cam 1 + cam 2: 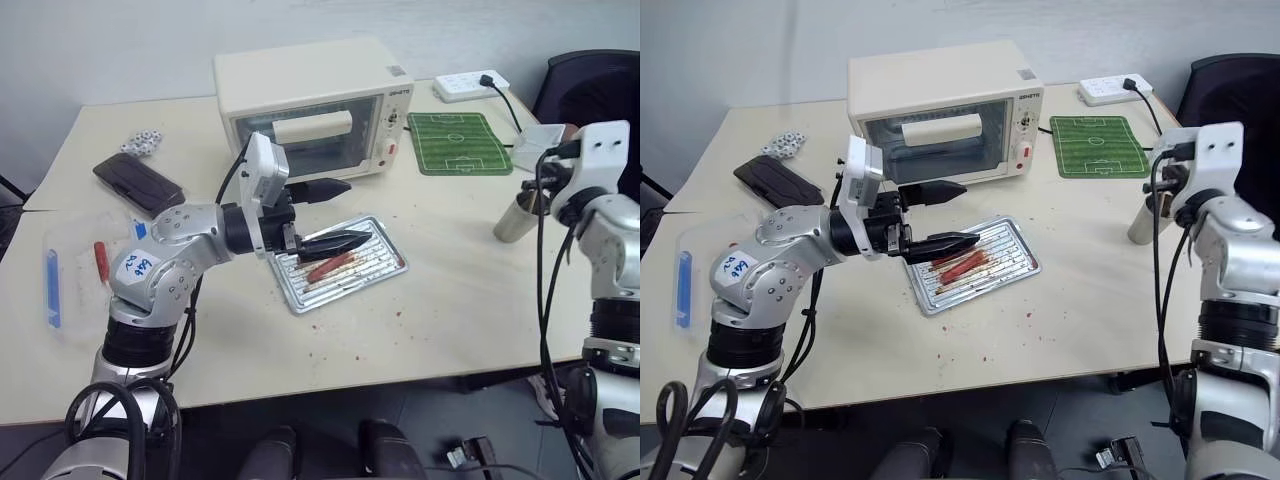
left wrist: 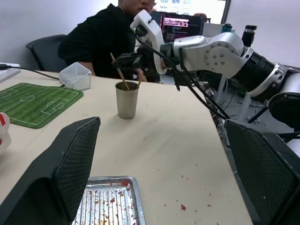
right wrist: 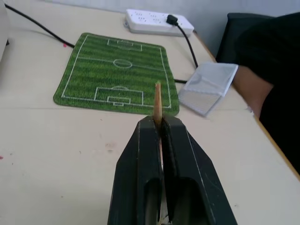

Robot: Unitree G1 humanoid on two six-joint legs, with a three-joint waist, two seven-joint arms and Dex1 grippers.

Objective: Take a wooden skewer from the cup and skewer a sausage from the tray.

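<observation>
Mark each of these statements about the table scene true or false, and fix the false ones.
1. The right hand is shut on a wooden skewer. True.
2. The left hand grips a sausage. False: it is open, above the tray, holding nothing.
3. The cup stands upright on the table. True.
4. The sausages lie in the toaster oven. False: they lie on the tray.
5. The green football-pitch mat lies under the tray. False: it lies apart, beside the oven.

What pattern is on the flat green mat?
The green mat has white football-pitch lines, clearest in the right wrist view.
</observation>
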